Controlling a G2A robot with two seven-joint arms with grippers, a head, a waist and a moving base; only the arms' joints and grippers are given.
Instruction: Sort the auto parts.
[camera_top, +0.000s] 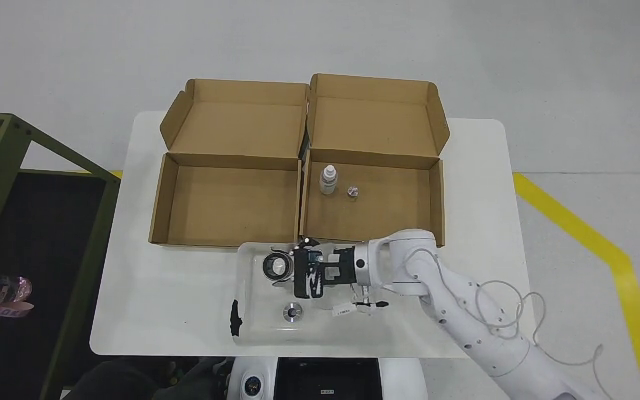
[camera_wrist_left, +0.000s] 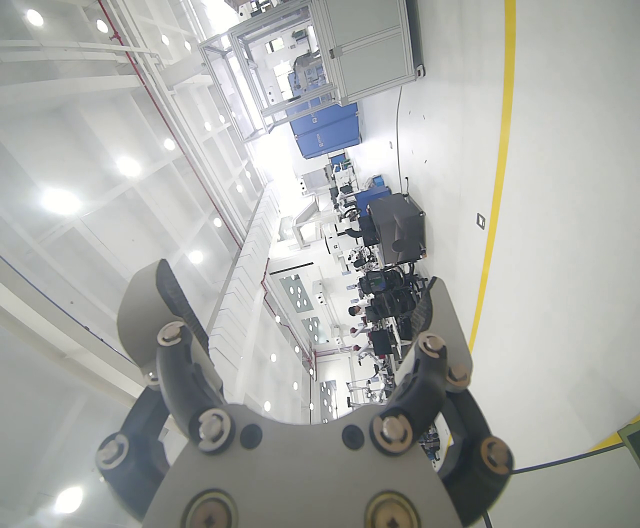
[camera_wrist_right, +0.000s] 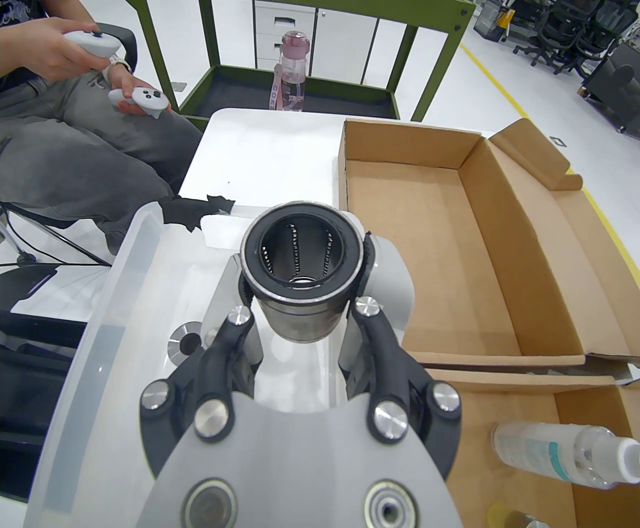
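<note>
Metal sleeve is clenched across its body by the right claw, open end toward the wrist, over the clear tray; this side grip probably serves to carry it to the empty cardboard box just beyond; a small round part lies in the tray; left claw is released, aimed out into the room, away from the tabletop.

Bright overhead lamps glare white, casting only soft shadows on the table.
</note>
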